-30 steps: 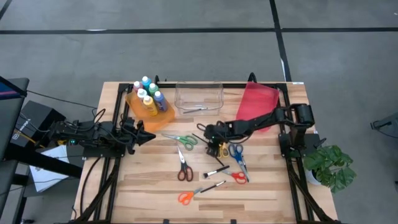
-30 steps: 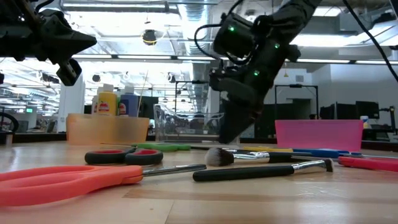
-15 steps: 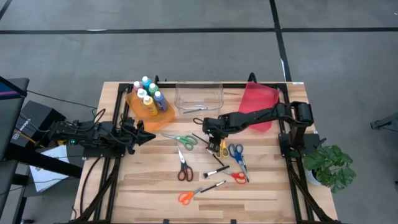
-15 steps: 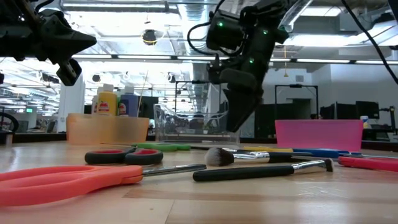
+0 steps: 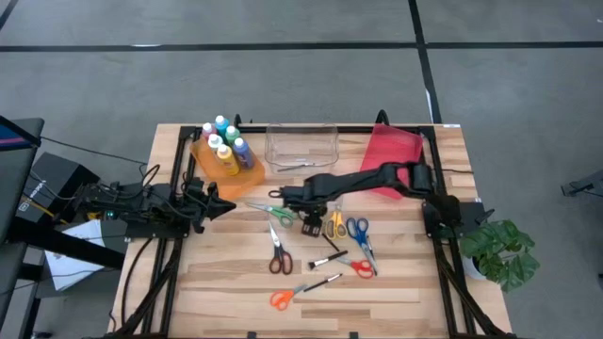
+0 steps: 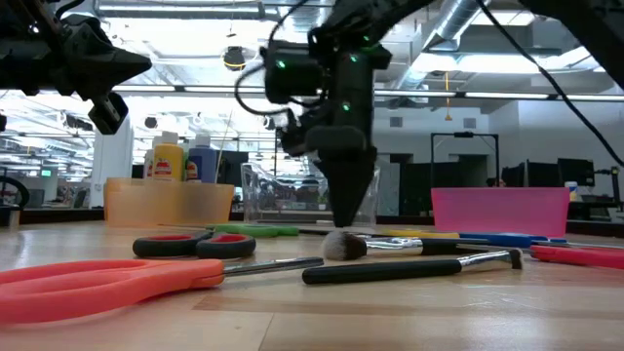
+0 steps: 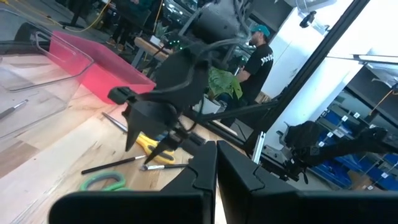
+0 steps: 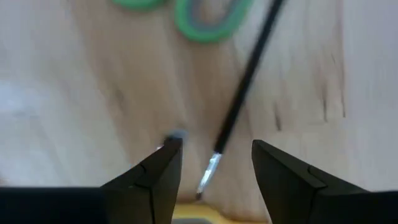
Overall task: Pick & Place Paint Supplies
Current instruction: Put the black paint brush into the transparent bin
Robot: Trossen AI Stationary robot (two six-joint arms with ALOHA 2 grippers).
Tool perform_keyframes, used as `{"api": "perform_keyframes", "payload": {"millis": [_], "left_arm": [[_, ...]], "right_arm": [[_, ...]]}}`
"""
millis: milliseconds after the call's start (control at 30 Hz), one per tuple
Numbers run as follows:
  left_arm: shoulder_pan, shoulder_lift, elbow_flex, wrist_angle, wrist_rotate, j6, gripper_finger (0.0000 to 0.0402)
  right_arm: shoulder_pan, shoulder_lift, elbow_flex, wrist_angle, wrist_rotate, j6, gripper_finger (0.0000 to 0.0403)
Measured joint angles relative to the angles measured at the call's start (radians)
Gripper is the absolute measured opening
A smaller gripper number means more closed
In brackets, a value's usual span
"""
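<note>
- Leftmost, by the surface's [image 5: 396, 282] left edge: left gripper [image 5: 224, 204], hovering, fingers clenched, gripping nothing.
- Near the far left corner: orange bin [image 5: 203, 162] carrying the paint bottles [image 5: 224, 146], all upright.
- At the middle of the far edge: clear bin [image 5: 301, 147] with one thin item lying inside, too small to identify.
- Just in front of the orange bin: green-handled scissors [image 5: 279, 211], flat on the wood.
- Toward the middle: red-handled scissors [image 5: 278, 254], silver blades pointing to the far edge.
- Near the front edge: orange-handled scissors [image 5: 285, 298], largest in the low view [image 6: 107, 278].
- At the centre: right gripper [image 5: 308, 224], pointing down, fingers [image 8: 155, 174] spread apart, empty, straddling a thin dark paintbrush [image 8: 239, 102] lying on the wood; tips near the wood, contact unclear.
- Beside that gripper, on its right: yellow-handled scissors [image 5: 336, 224], then blue-handled scissors [image 5: 358, 231].
- Ahead of those, toward the front edge: two more dark brushes [image 5: 327, 259] and small red scissors [image 5: 362, 268].
- Near the far right corner: red bin [image 5: 388, 151], the right arm reaching across its front.
</note>
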Motion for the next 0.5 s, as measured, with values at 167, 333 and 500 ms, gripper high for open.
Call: {"api": "perform_keyframes", "payload": {"millis": [167,333,500], "left_arm": [[0.0,0.0,0.0,-0.002,0.002,0.0,0.0005],[0.0,0.0,0.0,0.002,0.001,0.0,0.0006],[0.0,0.0,0.0,0.001,0.001,0.0,0.0006]], "right_arm": [[0.003,0.034,0.049,-0.03,-0.001,-0.015,0.0189],[0.0,0.033,0.033,-0.052,0.002,-0.011,0.0183],[-0.006,0.033,0.033,-0.062,0.002,-0.011,0.0175]]}}
